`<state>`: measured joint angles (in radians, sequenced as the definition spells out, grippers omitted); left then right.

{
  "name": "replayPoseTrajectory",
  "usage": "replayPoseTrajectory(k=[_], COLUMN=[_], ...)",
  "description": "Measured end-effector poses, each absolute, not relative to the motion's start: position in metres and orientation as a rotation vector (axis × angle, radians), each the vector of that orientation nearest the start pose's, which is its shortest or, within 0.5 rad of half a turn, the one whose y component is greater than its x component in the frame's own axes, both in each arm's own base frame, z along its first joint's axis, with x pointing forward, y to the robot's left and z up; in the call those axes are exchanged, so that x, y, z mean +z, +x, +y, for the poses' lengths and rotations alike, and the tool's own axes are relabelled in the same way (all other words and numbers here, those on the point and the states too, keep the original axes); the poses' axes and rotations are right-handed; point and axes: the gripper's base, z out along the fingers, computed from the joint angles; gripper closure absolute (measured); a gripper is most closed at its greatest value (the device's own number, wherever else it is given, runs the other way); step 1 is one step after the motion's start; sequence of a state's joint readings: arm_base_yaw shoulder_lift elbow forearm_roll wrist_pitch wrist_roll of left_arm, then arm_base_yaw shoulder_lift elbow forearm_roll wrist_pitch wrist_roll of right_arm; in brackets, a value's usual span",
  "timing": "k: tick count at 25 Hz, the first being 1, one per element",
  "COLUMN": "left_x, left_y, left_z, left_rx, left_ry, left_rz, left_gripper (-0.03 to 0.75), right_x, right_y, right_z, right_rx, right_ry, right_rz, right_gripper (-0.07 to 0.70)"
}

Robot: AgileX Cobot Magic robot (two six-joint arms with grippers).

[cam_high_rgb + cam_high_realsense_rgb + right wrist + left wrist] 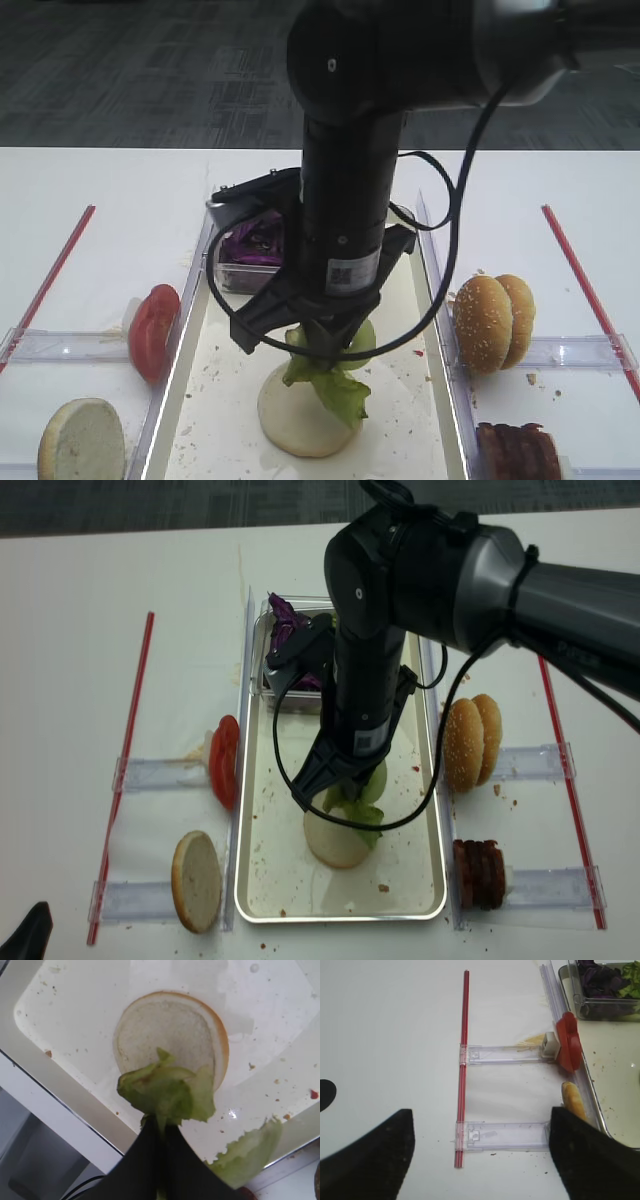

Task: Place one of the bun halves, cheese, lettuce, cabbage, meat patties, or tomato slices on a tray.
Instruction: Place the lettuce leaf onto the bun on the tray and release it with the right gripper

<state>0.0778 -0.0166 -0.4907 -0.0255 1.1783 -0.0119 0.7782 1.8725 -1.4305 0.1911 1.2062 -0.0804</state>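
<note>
From the overhead view I have the right gripper (322,340) down over the middle of the tray (405,420), its jaws pinched tight on a piece of lettuce (330,385). The wrist camera on that arm confirms it — the two dark fingers (145,1165) meet at the leaf's stem end, and the ruffled green piece hangs just above a bun half (170,1035) lying cut face up on the tray's crumb-speckled floor. In the high views the leaf overlaps the far-right edge of that pale bun; whether it is touching the bread I cannot tell. A second bit of lettuce shows at the lower right of the right wrist view, beside the tray rim.

At the far end of the tray sits a clear tub (240,270) holding purple cabbage (255,243). Left of the tray, tomato slices (152,330) stand on edge in a clear holder, and nearer to me another bun half (82,440) leans with its pale face showing. On the right, two sesame-topped bun halves (493,322) stand upright, with the meat patties (518,452) nearer.

The left gripper (480,1160) is off to the left over bare table — its dark fingers stand well apart, with nothing between them.
</note>
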Motion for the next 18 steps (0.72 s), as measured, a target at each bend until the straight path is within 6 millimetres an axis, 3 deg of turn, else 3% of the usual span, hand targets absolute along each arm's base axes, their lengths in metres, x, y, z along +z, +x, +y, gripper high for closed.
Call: replayPoseTrajectory(k=[6, 18], left_x=[0.265, 0.265], left_y=[-0.012, -0.012], left_z=[-0.003, -0.003], left_rx=[0.007, 0.007], left_ry=[-0.093, -0.093], left_rz=[2.152, 2.152], left_gripper=[0.169, 0.169], right_x=[0.209, 0.2], right_y=[0.251, 0.255], right_z=[0.275, 0.278], right_rx=[0.319, 0.321], right_ry=[-1.24, -1.23], right_rz=[2.961, 2.949], right_gripper=[0.579, 0.579])
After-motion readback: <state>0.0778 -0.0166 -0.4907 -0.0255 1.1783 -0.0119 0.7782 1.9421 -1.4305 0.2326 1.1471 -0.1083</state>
